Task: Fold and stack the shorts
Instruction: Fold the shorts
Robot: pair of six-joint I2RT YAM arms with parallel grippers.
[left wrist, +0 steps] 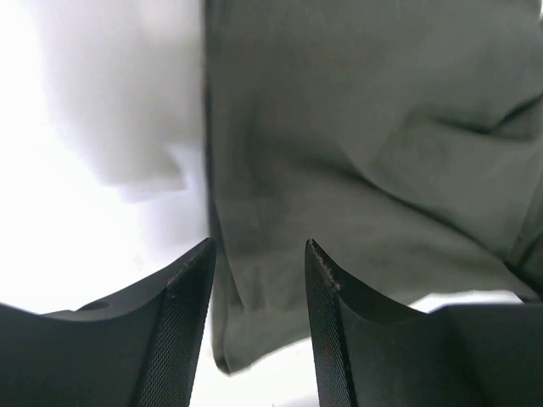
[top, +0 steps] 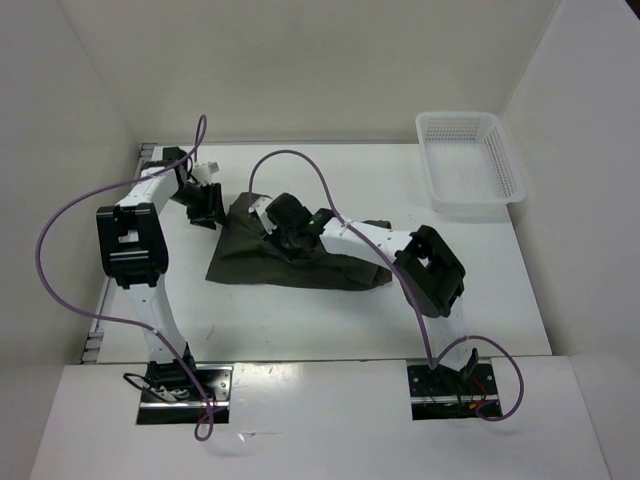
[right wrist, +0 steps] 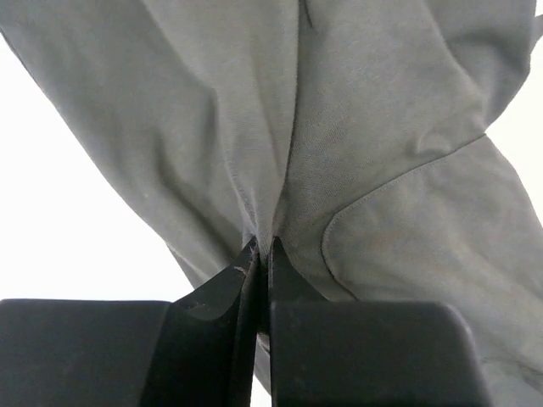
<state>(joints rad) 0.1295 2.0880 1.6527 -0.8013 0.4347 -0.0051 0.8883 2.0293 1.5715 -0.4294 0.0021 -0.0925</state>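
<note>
My left gripper [left wrist: 260, 250] hangs at the left edge of the shorts [top: 300, 268], its jaws parted to a middling gap and holding nothing. In its wrist view the cloth's edge runs straight away from me, almost in line with my left finger [left wrist: 182, 331]. Bare white table [left wrist: 76, 237] lies to the left of that edge and fabric to the right. I judge that this edge is what the next move turns on: the gripper has to shift slightly rightward and down to bite it.

The shorts lie mid-table with their long axis running left to right, spanning the space between my two arms. My left arm is nearer the left end. The fabric is dark olive-grey, matte and soft, and it rumples into broad slack folds. A curved seam shows in the right wrist view.

My right gripper [right wrist: 261, 259] sits over the middle of the garment with its jaws pressed together on a pinched ridge of cloth, which fans out from the fingertips in two drapes.

Well apart, at the far right, stands a white mesh plastic basket [top: 505, 160].
</note>
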